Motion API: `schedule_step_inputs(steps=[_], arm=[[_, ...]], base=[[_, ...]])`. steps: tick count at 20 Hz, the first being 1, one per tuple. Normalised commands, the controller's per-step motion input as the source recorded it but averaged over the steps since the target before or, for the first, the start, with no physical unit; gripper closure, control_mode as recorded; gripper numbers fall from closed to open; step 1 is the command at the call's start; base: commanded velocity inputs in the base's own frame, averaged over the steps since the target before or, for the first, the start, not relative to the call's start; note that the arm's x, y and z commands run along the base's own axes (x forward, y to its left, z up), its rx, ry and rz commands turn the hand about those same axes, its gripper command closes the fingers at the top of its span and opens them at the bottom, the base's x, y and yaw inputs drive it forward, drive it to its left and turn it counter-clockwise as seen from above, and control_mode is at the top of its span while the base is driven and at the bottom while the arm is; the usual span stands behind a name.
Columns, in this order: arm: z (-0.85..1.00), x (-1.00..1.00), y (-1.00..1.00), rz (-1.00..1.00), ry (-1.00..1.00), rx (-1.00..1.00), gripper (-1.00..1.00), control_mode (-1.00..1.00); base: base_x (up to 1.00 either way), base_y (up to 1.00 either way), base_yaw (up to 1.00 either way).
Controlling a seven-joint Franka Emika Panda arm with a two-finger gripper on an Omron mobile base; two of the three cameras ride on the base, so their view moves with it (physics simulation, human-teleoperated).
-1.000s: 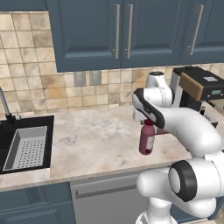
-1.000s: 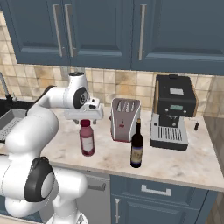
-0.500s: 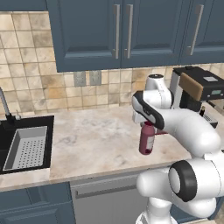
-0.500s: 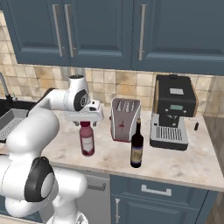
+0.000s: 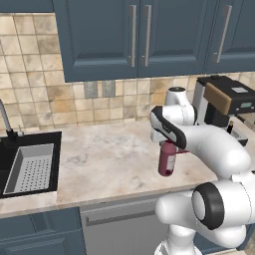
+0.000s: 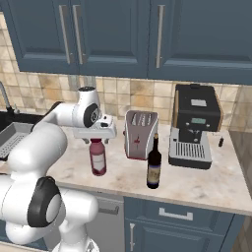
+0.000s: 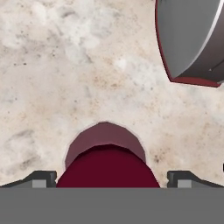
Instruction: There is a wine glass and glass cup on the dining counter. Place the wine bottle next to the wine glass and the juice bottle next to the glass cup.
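Gripper (image 6: 97, 139) hangs right over the juice bottle (image 6: 98, 156), pointing straight down at it. That's the relation that matters here: the bottle stands upright on the wall counter (image 5: 109, 159), its long axis vertical, and the hand sits directly above the dark red cap, in line with that axis. From the hand view the cap (image 7: 107, 166) sits dead centre between the 2 fingertips (image 7: 41, 178), 1 tip on each side, both clear of it. Jaws stand wide apart, nothing held.

So the bottle lies below the claw, not off to a side. My read is the coming move is a straight drop along the bottle's axis until the fingers bracket the neck or shoulder, then a squeeze. Little sideways correction looks needed.

The wine bottle (image 6: 154, 166) stands upright further along the same counter, to the right in the right base view, in front of the toaster (image 6: 141, 133) and well apart from the hand. The toaster's edge (image 7: 192, 39) crowds the upper corner of the hand view, so it stands near the juice bottle; a drift that way on the way down could clip it, I'd guess.
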Motion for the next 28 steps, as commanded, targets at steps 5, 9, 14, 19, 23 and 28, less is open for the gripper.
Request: schedule_step_inputs(steps=[5,9,14,19,23,28], arm=[[-0.15,0.0,0.0,0.0,0.0,-0.01,-1.0,-1.0],[-0.13,-0.02,0.0,0.0,0.0,0.0,1.0,-1.0],[-0.1,-0.04,0.0,0.0,0.0,0.0,1.0,-1.0],[0.0,-0.09,0.03,-0.01,-0.01,0.0,1.0,-1.0],[0.39,-0.19,0.04,-0.02,-0.08,0.0,1.0,-1.0],[0.51,-0.28,0.0,-0.01,-0.06,0.0,1.0,-1.0]], base=[[0.0,0.0,0.0],[0.0,0.0,0.0],[0.0,0.0,0.0],[0.0,0.0,0.0],[0.0,0.0,0.0],[0.0,0.0,0.0]])
